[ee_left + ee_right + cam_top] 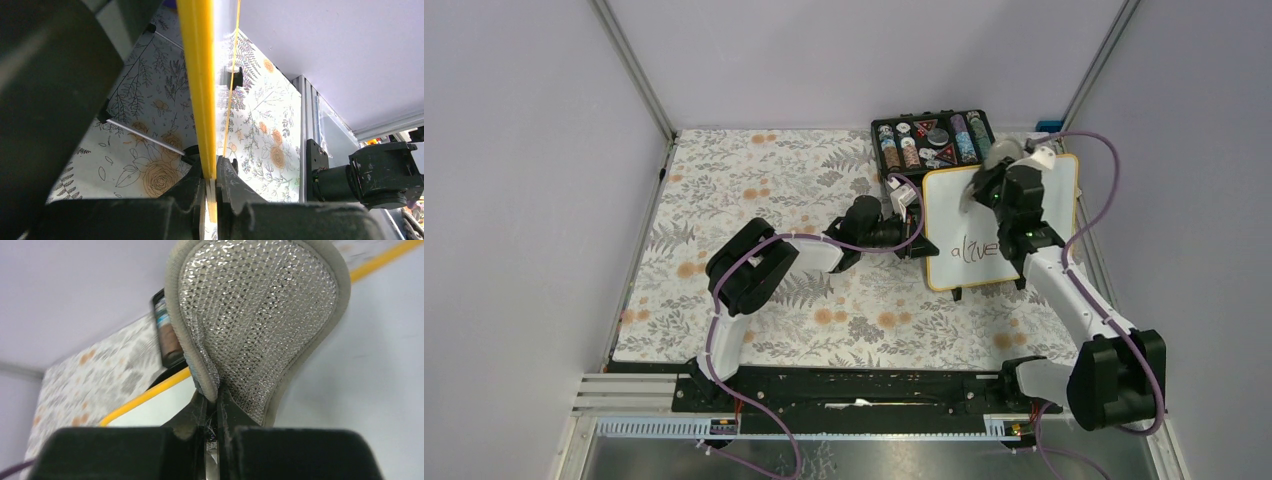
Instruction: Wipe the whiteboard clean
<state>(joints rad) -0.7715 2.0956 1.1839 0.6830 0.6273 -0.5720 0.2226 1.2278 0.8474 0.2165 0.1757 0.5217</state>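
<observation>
Silver pad (pixel 255 315) in right end effector (pixel 212 412); left end effector (pixel 210 175) clamps whiteboard (pixel 959 205).

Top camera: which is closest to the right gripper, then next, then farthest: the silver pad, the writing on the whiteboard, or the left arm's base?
1. The silver pad, pinched in the right gripper itself.
2. The writing, lower down on the whiteboard, toward the arms.
3. The left arm's base, far off at the bottom left of the view.
</observation>
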